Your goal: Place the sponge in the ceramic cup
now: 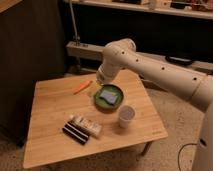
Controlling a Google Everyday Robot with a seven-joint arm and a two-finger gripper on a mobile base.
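Note:
The blue sponge (107, 96) lies flat on the round green plate (118, 100) near the middle of the wooden table. Closer to the table's front right stands the white ceramic cup (126, 115), upright and apart from the plate. My white arm reaches in from the right, and its gripper (98, 84) hangs over the plate's left rim, just up and left of the sponge. The wrist above hides much of the gripper.
An orange carrot-like stick (82, 87) lies left of the plate. A white packet (86, 124) and a black bar (75, 133) rest near the front edge of the table (50, 105). A dark wall panel stands to the left, with shelving behind.

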